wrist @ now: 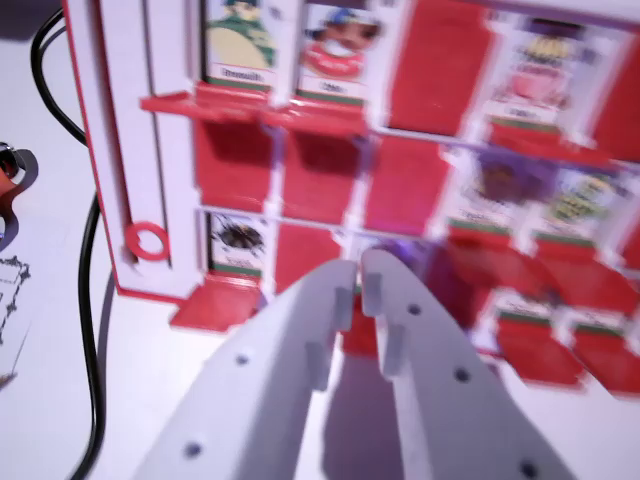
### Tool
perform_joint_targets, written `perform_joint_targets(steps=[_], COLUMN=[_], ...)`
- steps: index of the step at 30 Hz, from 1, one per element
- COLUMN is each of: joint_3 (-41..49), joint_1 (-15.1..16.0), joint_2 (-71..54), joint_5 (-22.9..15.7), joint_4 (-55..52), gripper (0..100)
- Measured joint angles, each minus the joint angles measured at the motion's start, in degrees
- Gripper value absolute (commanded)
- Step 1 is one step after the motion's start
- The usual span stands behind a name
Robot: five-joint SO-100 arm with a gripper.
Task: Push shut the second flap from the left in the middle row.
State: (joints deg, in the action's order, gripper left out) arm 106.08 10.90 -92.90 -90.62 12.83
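Observation:
A white board [125, 150] with rows of red flaps fills the upper part of the wrist view. In the middle row the three cells from the left show plain red, the second one [320, 178] among them; further right, picture cards [510, 185] show. In the top row two picture cards [240, 40] stand uncovered, their flaps [250, 105] jutting out like ledges. My gripper [358, 268], white, rises from the bottom edge with its fingertips nearly touching and nothing between them. It sits low in front of the bottom row, beside a blurred purple card [445, 275].
A black cable [92, 260] runs down the white table along the board's left side. A red ring [148, 241] sits on the board's left frame. An open bottom-row flap [215, 303] sticks out left of the gripper. Printed paper [10, 290] lies at far left.

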Motion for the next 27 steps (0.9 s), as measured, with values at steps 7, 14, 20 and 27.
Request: perform_joint_targets(steps=[7,14,20,27], joint_3=[11.9,12.7,12.7,12.7], joint_1=[-5.5,-8.8,-10.0,-9.9], joint_2=[-17.6,-29.2,-34.0,-35.2], joint_5=[-1.3,-3.2,-4.6,-5.0], joint_4=[5.1,13.4,19.6,21.3], gripper=[0,0,0,0])
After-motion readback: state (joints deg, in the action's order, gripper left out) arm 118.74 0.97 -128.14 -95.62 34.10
